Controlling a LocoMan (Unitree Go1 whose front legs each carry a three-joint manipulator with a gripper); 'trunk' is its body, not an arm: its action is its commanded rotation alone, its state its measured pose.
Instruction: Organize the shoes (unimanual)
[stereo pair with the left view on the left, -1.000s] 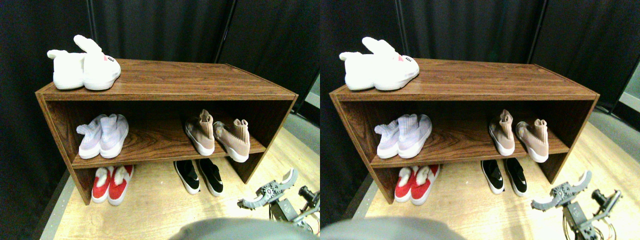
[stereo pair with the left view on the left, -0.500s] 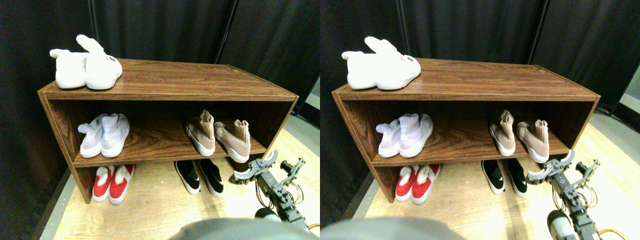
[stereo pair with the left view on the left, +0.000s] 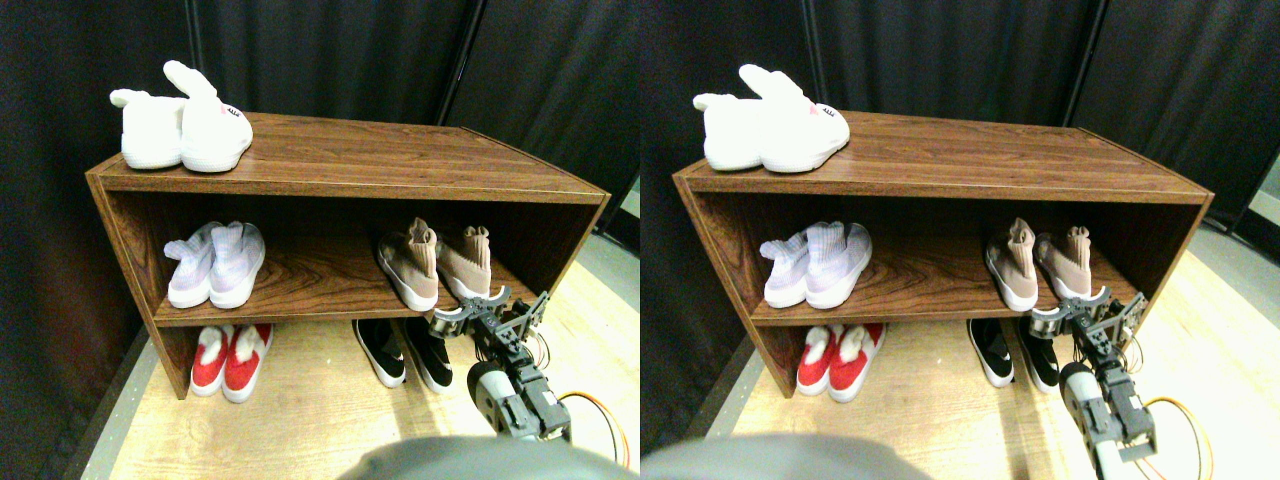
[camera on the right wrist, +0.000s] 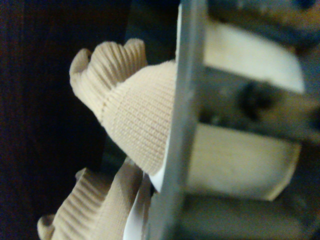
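Two tan knit shoes stand on the middle shelf's right end: one (stereo pair with the left view on the left: 408, 265) on the left, the other (stereo pair with the left view on the left: 466, 260) next to it. My right gripper (stereo pair with the left view on the left: 490, 308) is at the shelf's front edge, right at the toe of the right tan shoe, jaws spread and empty. The wrist view shows that shoe's ribbed collar (camera on the right wrist: 125, 115) close behind the dark jaw frame (camera on the right wrist: 185, 125), with the second tan shoe (camera on the right wrist: 90, 210) beside it. Two black slip-ons (stereo pair with the left view on the left: 405, 352) sit on the floor under the shelf, just left of my arm.
The wooden shoe rack (stereo pair with the left view on the left: 340, 160) stands against a black curtain. White bunny slippers (stereo pair with the left view on the left: 185, 125) are on its top at the left, pale lilac sneakers (stereo pair with the left view on the left: 215, 265) on the middle shelf's left, red shoes (stereo pair with the left view on the left: 228, 360) on the floor below. An orange cable (stereo pair with the left view on the left: 600, 420) trails by my arm.
My arm has risen from the floor at the lower right up to the middle shelf's edge. The right tan shoe now stands more parallel to its mate. The camera has shifted slightly.
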